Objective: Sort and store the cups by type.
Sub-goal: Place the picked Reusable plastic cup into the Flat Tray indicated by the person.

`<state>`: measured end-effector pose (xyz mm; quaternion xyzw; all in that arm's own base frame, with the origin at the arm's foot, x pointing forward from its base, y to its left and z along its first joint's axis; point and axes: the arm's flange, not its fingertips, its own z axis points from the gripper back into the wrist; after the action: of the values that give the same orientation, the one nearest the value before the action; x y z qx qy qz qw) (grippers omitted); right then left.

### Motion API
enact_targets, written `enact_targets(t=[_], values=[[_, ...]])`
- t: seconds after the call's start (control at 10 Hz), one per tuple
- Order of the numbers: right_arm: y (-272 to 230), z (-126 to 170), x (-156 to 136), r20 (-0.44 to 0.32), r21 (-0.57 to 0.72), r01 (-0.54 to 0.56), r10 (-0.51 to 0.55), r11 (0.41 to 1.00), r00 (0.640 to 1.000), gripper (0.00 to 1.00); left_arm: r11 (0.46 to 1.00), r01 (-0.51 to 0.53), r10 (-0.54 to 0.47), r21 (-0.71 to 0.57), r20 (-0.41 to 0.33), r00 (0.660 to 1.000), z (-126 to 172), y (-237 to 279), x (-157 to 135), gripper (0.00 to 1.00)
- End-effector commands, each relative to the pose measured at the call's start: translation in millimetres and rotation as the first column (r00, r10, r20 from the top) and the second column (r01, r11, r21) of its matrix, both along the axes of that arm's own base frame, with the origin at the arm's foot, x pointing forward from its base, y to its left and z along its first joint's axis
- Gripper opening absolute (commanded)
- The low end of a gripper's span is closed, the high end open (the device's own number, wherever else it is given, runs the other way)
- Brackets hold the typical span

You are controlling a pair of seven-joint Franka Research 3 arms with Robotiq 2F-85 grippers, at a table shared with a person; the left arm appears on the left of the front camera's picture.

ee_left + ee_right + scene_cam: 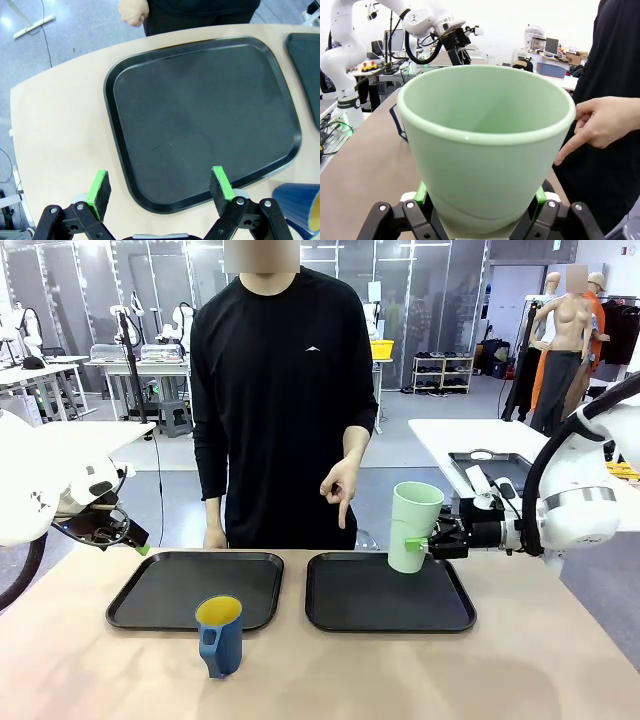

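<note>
Right now the right gripper [416,541] is clamped on the lower part of the tall pale mint-green handleless plastic tumbler [412,525], its green pads pressed against opposite sides of the wall. The tumbler is mouth up and tilted a little, over the far right part of the right-hand black rectangular plastic tray [380,605]; whether its base touches the tray I cannot tell. Just beside the tumbler, on the person's side, a person's hand [342,485] hangs above the far edge of that tray with the index finger pointing down. The shorter dark blue mug with a handle and a yellow inside [220,635] stands upright on the light wooden table [330,675], just beside the near edge of the left-hand black rectangular plastic tray [170,585], its handle turned toward the robot's side. The left gripper [161,182] hovers with its jaws wide apart and nothing between them, above the left tray near one of its edges; in the left wrist view the mug shows at the lower right, beyond the tray's corner. The person's other hand [134,11], loosely closed, is at the far edge of the table behind the left tray. Both trays lie side by side, close but apart.
</note>
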<state>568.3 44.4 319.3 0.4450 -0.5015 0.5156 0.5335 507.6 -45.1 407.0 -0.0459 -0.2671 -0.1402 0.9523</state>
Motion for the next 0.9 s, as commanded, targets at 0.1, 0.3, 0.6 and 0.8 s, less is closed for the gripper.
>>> enact_targets(t=[0.1,0.3,0.6,0.8], values=[[-4,4,9,-0.037,0.020,0.025,-0.024,0.999,0.999,0.85,1.000,0.000,0.000,0.000,0.003,1.000,1,0,1,1.00],[-3,-6,17,-0.048,0.003,0.039,-0.039,0.999,0.998,0.85,1.000,0.000,0.000,0.000,0.003,1.000,1,0,1,1.00],[6,-32,32,-0.065,0.018,0.045,-0.044,0.999,0.997,0.85,1.000,0.000,0.000,0.000,0.003,1.000,1,0,1,1.00],[10,-52,43,-0.077,0.010,0.070,-0.069,0.998,0.995,0.85,1.000,0.000,0.000,0.000,0.003,1.000,1,0,1,1.00]])
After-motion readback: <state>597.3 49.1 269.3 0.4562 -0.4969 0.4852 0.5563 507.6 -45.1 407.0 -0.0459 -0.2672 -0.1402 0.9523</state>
